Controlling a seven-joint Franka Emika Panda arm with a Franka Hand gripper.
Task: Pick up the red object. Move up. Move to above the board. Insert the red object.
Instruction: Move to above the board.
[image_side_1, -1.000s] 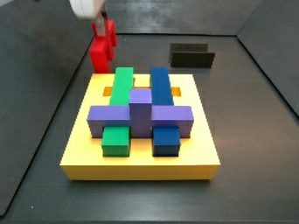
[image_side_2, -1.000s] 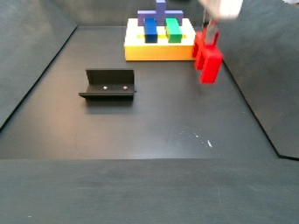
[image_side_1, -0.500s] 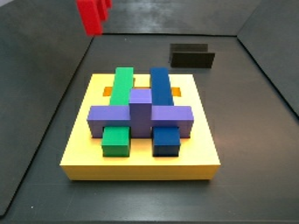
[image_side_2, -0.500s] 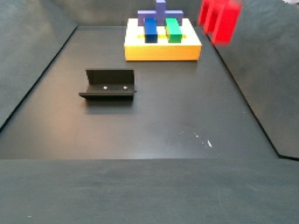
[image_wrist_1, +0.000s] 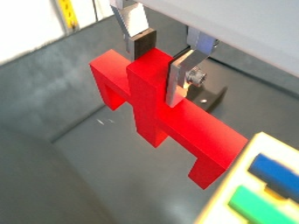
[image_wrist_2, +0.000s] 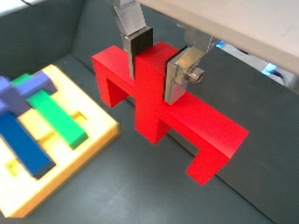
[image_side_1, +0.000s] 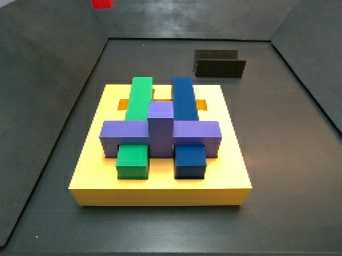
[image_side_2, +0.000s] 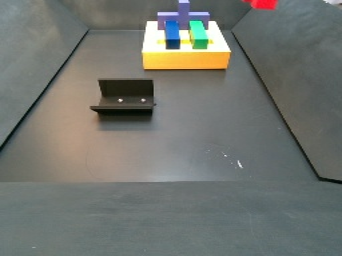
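Wrist views — red object (image_wrist_1: 152, 105) clamped in end effector (image_wrist_1: 162, 59), off the floor

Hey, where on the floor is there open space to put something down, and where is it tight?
The gripper, raised, clamps the red object. Widest bare floor: the dark stretch in front of the fixture, on the side away from the board. There are also strips between fixture and board, and along the board's sides. Crowded: the board top, with its purple cross block, green and blue blocks.

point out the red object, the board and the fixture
red object (image_wrist_2: 149, 103): a wrist view, centre ridge just below the tool (image_wrist_2: 158, 59), which is clamped on it.
board (image_side_1: 160, 189): a side view, yellow front wall.
fixture (image_side_2: 124, 96): a side view, upright back plate.
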